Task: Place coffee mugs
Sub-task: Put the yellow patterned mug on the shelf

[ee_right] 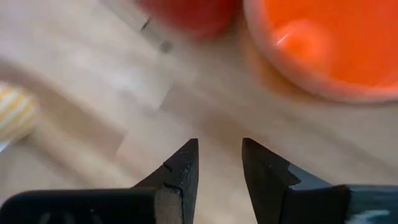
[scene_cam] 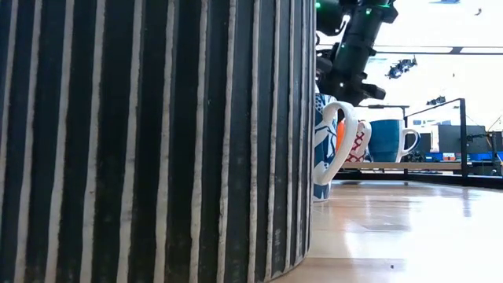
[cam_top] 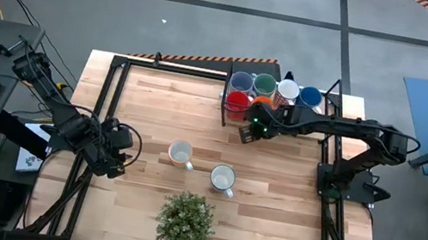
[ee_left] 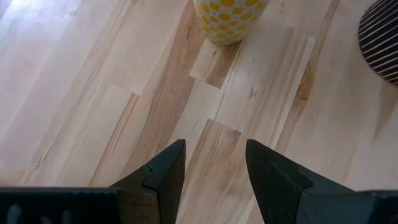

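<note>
Several mugs stand bunched at the table's far edge: lavender-blue, green, white, blue, red and orange. Two more stand mid-table: a cream mug with yellow dots and a white patterned mug. My right gripper hovers open just in front of the red and orange mugs. In the right wrist view, its fingers point down at bare wood below the orange mug. My left gripper is open over the table's left part, and the dotted mug lies ahead of it.
A leafy plant in a dark striped pot stands near the table's front edge and fills much of the low view. A black frame runs along the mug cluster's left side. The two mid-table mugs stand between the two arms.
</note>
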You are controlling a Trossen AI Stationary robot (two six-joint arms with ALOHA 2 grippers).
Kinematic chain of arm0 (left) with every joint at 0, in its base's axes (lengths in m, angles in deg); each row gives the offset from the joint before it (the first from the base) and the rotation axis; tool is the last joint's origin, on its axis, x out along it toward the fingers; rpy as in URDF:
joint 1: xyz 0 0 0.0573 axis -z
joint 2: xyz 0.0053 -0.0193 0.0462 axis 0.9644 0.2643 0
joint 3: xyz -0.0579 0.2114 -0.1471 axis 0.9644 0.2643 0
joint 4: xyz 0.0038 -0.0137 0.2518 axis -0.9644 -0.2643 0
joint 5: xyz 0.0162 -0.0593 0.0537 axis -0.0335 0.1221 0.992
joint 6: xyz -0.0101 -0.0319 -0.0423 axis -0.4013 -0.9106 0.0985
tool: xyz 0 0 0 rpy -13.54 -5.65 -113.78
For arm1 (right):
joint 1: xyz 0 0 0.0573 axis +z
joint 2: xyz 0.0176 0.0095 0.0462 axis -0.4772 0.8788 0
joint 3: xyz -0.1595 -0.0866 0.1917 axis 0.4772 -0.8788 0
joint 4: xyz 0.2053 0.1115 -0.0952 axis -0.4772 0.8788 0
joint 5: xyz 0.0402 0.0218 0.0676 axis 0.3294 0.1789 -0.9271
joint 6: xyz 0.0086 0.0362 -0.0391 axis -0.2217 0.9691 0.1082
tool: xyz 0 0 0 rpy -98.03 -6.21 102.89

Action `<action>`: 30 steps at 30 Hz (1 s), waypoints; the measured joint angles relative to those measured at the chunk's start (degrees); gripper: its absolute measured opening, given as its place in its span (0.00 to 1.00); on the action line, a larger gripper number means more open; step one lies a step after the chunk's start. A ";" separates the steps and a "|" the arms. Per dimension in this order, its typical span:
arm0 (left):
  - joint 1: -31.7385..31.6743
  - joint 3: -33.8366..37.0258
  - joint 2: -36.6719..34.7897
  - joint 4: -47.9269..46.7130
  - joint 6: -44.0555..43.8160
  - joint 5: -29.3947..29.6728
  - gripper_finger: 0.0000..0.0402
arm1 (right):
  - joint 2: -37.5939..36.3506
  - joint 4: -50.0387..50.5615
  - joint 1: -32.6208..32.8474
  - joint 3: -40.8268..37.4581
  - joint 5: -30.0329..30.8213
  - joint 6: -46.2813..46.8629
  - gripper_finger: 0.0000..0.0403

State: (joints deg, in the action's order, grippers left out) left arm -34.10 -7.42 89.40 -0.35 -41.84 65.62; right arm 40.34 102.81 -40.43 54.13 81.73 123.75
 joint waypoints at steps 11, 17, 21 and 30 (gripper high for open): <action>-0.10 0.00 0.00 1.25 0.29 5.81 0.39 | 0.00 14.64 7.20 0.00 -14.00 4.30 0.26; -4.31 0.00 0.00 15.25 15.30 14.82 0.39 | 0.00 31.33 15.84 0.00 -10.99 14.28 0.26; -13.70 -0.04 1.02 26.07 32.62 2.46 0.39 | 0.00 33.85 22.71 0.00 -8.84 20.54 0.26; -35.97 -0.02 6.37 27.52 49.17 -15.77 0.39 | 0.00 32.71 36.91 0.00 -0.94 40.49 0.26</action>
State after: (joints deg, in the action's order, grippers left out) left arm -70.07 -7.44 95.77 27.17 7.33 49.86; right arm 40.34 135.52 -3.52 54.13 80.80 164.24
